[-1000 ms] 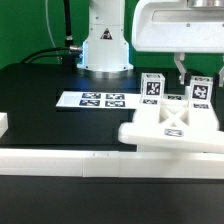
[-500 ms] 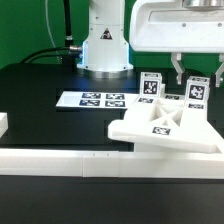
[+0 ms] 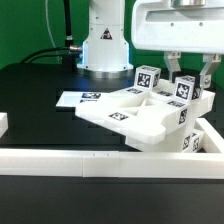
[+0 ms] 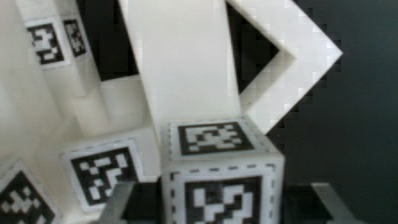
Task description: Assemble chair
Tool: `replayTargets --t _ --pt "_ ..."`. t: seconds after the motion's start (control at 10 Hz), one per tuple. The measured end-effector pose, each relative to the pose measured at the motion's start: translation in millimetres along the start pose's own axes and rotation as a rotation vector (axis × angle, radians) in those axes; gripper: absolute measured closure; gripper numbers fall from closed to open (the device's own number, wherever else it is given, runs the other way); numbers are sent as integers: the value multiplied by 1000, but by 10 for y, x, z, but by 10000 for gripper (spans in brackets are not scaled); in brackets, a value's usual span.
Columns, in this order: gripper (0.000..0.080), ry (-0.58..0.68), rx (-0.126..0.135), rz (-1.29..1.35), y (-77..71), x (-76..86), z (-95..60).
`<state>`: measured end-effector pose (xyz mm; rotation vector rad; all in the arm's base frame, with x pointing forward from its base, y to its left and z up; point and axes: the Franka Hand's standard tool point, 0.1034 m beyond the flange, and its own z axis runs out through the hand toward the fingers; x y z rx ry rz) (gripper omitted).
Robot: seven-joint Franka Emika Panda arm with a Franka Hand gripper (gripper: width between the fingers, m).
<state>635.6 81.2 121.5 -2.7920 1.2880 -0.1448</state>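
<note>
Chair (image 3: 140,112) tilts above black table (image 3: 40,85), green wall (image 3: 25,25) behind; pincer (image 3: 190,72) grips its leg.

White arm (image 3: 104,40), black cables (image 3: 66,25)

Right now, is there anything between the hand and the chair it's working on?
Nothing visible. The hand already has its fingers on either side of a cube-ended leg of the chair, with the tagged cube between them in the wrist view. The chair sits tilted over the marker board.
</note>
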Motion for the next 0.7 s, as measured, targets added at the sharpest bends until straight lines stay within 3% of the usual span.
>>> replayTargets --t 0.1,0.2,0.3,0.4,0.6,0.7 --pt "515 2 1 2 20 38 -14" --pt "325 5 5 5 22 61 -47" --pt "325 7 10 6 15 73 -90" --pt "189 10 17 7 6 97 -147" --pt "152 17 38 12 -27 138 -297" --pt "152 17 37 11 -25 138 -285"
